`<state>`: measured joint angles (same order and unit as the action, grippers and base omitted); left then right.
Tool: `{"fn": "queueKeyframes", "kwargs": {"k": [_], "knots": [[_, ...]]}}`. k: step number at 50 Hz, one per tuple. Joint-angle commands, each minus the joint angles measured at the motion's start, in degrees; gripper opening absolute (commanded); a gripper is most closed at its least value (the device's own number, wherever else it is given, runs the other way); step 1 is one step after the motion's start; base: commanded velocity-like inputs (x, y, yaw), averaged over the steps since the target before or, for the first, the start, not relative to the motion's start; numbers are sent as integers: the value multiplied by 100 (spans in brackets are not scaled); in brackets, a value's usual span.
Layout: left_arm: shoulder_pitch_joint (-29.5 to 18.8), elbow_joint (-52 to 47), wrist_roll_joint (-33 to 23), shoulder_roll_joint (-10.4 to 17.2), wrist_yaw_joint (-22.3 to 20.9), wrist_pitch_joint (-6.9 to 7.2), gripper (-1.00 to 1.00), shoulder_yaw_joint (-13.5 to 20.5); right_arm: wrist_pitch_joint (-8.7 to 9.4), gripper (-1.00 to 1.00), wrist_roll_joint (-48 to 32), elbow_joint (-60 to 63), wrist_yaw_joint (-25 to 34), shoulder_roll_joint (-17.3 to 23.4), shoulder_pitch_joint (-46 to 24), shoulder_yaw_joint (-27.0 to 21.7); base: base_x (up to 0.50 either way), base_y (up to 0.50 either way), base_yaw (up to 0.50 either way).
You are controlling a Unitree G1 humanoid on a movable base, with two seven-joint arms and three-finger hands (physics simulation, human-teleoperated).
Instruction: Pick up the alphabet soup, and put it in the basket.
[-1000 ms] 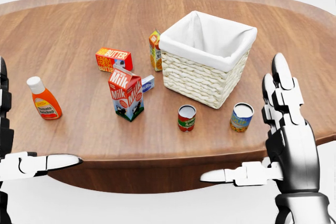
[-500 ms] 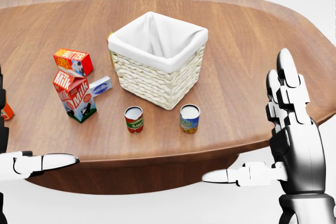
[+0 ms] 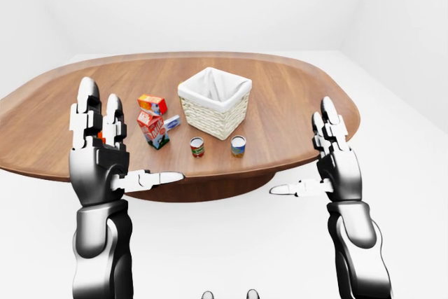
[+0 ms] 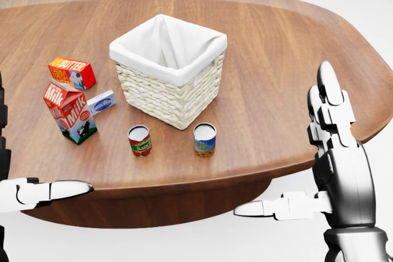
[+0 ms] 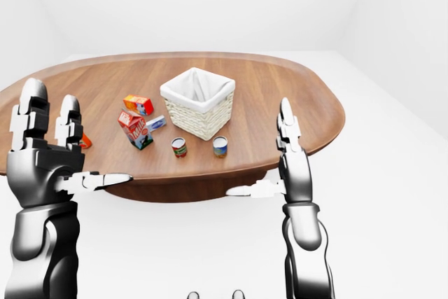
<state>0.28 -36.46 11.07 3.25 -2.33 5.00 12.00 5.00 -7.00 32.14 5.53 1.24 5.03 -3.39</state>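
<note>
whole view slid left – camera moved; alphabet soup (image 4: 204, 139) below basket (image 4: 169, 84); both hands (image 3: 105, 152) (image 3: 334, 166) splayed wide, empty.

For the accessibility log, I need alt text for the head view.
Two open robot hands, left hand and right hand, hover off a wooden table holding a lined wicker basket, two cans, a milk carton and a butter box.
</note>
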Motion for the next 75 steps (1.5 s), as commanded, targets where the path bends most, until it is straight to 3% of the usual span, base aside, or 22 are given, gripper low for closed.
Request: {"fn": "queueKeyframes", "kwargs": {"k": [1,51,67,75], "knots": [[13,43,-25,-2,-12,0,100,-7,0,100,-56,-3,34,2,21,30,20,-5,0],[62,-15,-122,-41,-27,0,100,-78,0,100,-195,-189,45,-1,30,108,43,-4,0],[49,46,-117,-31,-35,0,100,-51,0,100,-420,-386,111,-14,252,254,5,0,0],[60,47,-115,-30,-42,0,100,-45,0,100,-616,-474,89,-38,520,551,0,0,0]]}}
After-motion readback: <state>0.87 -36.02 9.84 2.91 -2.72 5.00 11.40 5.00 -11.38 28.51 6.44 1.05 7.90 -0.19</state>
